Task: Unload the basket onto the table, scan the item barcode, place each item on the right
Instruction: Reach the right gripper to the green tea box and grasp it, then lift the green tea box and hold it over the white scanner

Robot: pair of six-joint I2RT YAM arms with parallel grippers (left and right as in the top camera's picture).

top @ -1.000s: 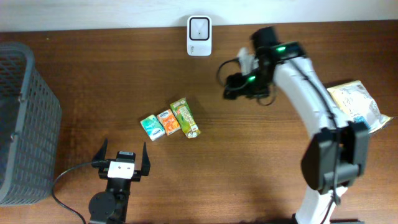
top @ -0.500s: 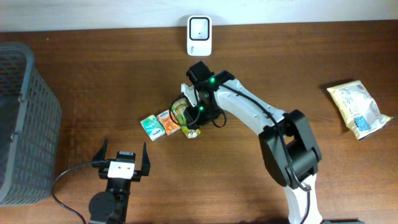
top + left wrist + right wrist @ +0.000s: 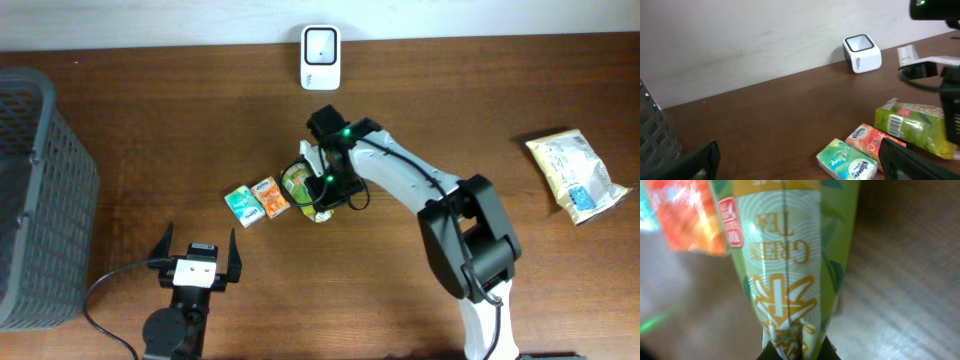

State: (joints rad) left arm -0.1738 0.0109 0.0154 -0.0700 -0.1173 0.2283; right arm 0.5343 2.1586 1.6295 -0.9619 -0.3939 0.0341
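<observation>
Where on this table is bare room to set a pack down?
Free: the wood between the basket and the teal pack; the stretch between the right arm and the snack bag. Crowded: around the green tea pack, gripped by the right pincer, beside the orange pack.

Black right hand (image 3: 325, 183), white arm links (image 3: 410, 185), green lights (image 3: 345, 131)

Soft, even light fell from above on the wooden table (image 3: 150, 120), leaving only faint shadows. The overhead view was sharp. The right wrist view sat too close: the green tea pack (image 3: 790, 255) was soft, the orange pack (image 3: 687, 215) blurred.
</observation>
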